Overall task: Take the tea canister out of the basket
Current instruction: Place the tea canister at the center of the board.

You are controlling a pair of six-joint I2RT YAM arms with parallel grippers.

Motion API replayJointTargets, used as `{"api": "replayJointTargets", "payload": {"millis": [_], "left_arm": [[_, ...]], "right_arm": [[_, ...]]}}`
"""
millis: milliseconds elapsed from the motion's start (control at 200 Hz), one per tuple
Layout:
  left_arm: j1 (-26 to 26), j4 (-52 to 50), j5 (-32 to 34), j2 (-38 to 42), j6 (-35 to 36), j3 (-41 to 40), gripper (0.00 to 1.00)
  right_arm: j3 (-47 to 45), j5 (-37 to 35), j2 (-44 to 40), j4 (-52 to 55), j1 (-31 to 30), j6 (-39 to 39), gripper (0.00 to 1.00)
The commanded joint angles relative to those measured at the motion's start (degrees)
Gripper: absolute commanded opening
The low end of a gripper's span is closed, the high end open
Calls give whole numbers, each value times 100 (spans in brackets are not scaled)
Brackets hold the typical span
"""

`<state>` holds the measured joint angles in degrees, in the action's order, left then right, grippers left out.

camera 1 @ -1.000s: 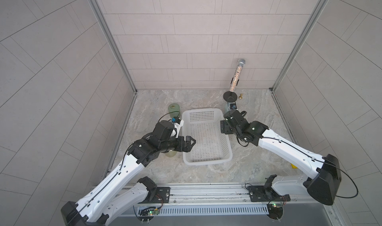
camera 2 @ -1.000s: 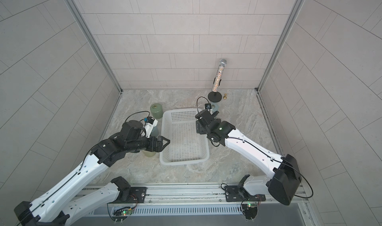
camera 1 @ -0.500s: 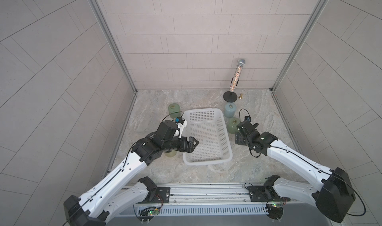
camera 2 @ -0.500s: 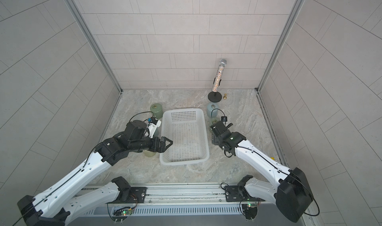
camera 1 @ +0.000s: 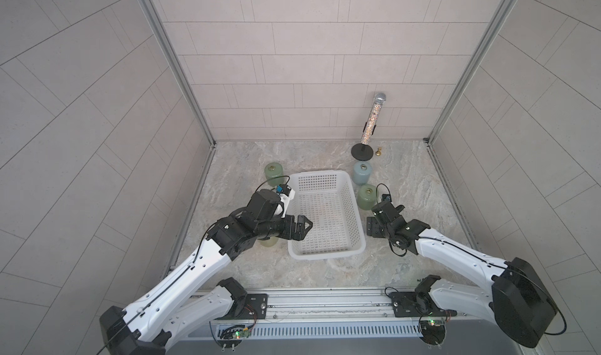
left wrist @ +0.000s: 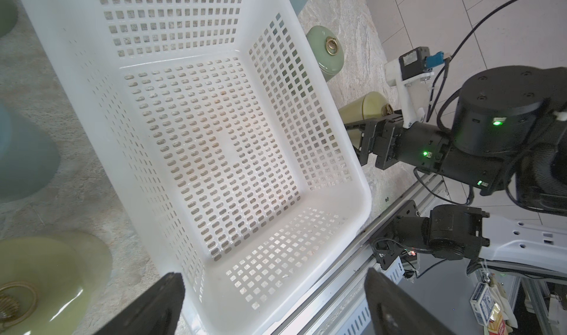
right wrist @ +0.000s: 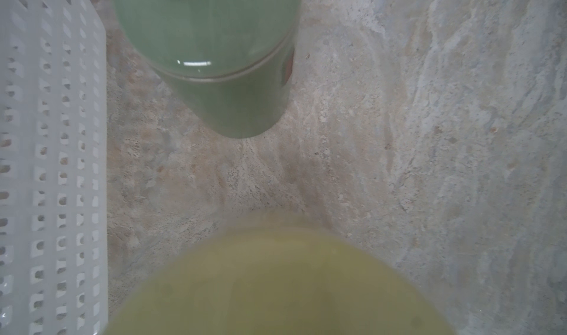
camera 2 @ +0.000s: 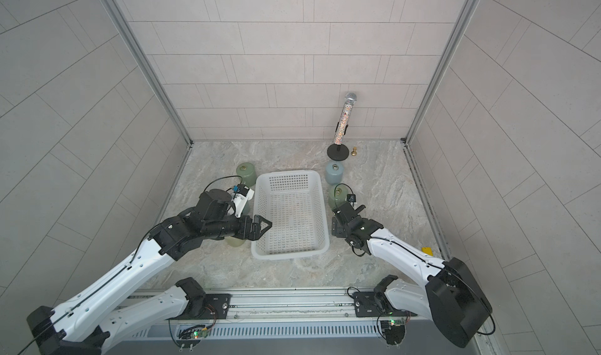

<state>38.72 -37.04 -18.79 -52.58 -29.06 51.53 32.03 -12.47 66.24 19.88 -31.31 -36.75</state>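
The white basket [camera 1: 325, 254] [camera 2: 286, 254] [left wrist: 362, 195] has nothing in it. My right gripper [camera 1: 374, 230] [camera 2: 338, 228] hangs just outside its right wall, shut on a yellow-green tea canister [left wrist: 362, 109] [right wrist: 276, 287]. The gripper's body hides that canister in both top views, and it fills the near part of the right wrist view. My left gripper [camera 1: 302, 226] [camera 2: 263, 225] [left wrist: 273, 306] stands open over the basket's left rim, holding nothing.
Outside the basket stand a green canister [camera 1: 367, 195] [right wrist: 214, 57] and a blue-grey one [camera 1: 362, 171] on the right. A green one [camera 1: 273, 173] and a yellow-green one [camera 1: 268, 241] stand on the left. A glittery microphone on a stand [camera 1: 370, 126] is at the back right.
My right gripper has moved from over the basket's back right corner out past its right wall and toward the front. My left gripper has shifted slightly over the left rim.
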Motion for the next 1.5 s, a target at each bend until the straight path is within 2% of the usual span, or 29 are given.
{"api": "replayJointTargets", "payload": {"millis": [0,370,856,1056,1496], "left_arm": [[28,-100,92,2,-6,226,100],[31,-109,127,-34,5,236,100],[37,-110,152,-84,13,227,100],[39,-82,140,-96,14,221,100],[34,-87,148,-50,10,213,100]], "right_arm": [[-8,-67,52,-649,29,-34,82],[-101,256,536,-1023,36,116,82],[-408,548,359,-1127,-40,124,83],[-428,639,450,-1132,-68,89,92],[-165,572,306,-797,-70,113,100]]}}
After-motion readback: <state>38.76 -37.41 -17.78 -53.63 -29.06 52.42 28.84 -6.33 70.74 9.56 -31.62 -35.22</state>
